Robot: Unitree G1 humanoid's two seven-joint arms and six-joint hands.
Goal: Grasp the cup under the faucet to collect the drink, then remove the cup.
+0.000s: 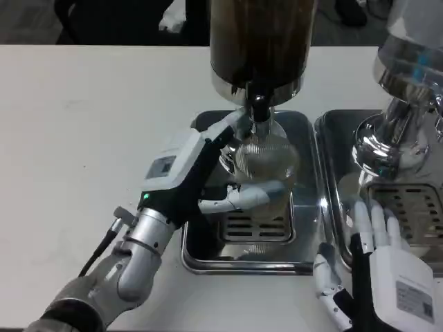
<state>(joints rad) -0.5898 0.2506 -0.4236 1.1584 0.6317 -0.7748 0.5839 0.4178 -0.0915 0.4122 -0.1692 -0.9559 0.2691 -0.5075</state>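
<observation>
While left hand [181,173] is open around one cup [265,155], two trays [308,207] sit.

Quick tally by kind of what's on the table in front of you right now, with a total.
Drink dispensers: 2 (dark one with black faucet; second dispenser)
Metal drip trays: 2 (tray; right tray)
Clear ribbed cups: 1 (cup, beside left hand)
Total: 5

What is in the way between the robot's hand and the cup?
Nothing visible. The left hand is open around the cup, which sits under the faucet above the drip tray. The right hand rests apart.
</observation>
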